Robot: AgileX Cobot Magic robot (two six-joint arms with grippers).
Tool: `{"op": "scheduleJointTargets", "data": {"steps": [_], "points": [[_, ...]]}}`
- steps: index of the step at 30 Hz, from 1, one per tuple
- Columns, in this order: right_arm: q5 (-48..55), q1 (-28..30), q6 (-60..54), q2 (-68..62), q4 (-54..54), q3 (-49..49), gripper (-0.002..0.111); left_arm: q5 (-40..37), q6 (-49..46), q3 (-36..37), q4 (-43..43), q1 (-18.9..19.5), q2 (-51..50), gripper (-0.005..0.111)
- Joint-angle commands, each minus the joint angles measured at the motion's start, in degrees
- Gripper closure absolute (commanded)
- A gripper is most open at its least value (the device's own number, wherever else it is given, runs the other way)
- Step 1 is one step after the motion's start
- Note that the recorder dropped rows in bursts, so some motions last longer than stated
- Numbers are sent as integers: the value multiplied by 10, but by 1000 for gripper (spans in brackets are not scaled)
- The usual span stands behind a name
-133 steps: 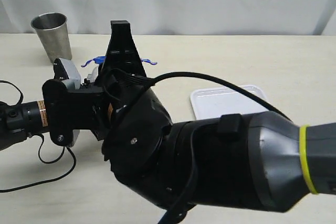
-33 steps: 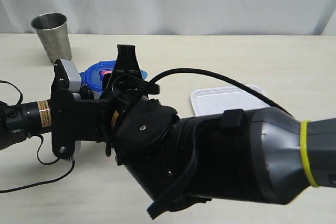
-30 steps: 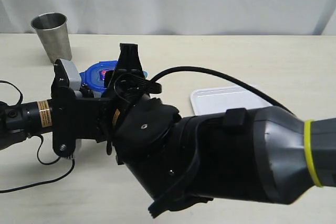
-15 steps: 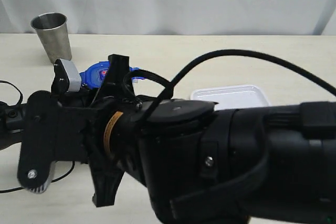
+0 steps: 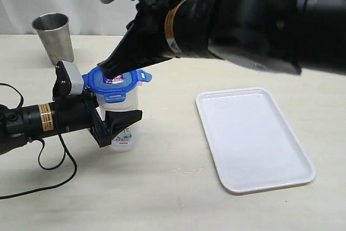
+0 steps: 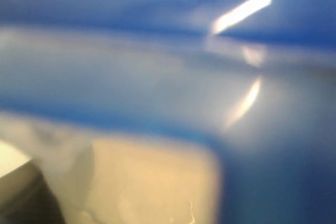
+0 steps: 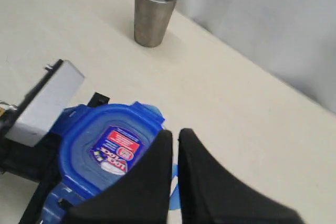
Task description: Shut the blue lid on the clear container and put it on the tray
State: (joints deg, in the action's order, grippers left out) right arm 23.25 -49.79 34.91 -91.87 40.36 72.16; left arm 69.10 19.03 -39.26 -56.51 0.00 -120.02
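While shut, right end effector (image 5: 112,70) nose-down

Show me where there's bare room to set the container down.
The tray is wholly bare. Bare table runs between the tray and the clear container. Crowded at the left: left fingers hold the container, right fingers reach over the blue lid, steel cup behind.
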Motion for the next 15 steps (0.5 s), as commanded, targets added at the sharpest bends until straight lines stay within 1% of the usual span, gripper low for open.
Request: {"op": "scheduleJointTargets", "data": {"steps": [1,3,5,9,13,15], "points": [[2,53,-250,-41,-285,41,104,9,0,-2,1,0,0,107],[32,60,-343,-59,-375,66,104,9,0,-2,1,0,0,107],[78,60,-400,-77,-427,96,104,9,0,-2,1,0,0,107],[144,60,-429,-113,-459,135,104,9,0,-2,1,0,0,107],[146,59,-429,-137,-459,140,104,9,-2,-2,-9,0,0,107],[145,57,-430,-146,-459,141,104,9,-33,-2,-19,0,0,107]]}}
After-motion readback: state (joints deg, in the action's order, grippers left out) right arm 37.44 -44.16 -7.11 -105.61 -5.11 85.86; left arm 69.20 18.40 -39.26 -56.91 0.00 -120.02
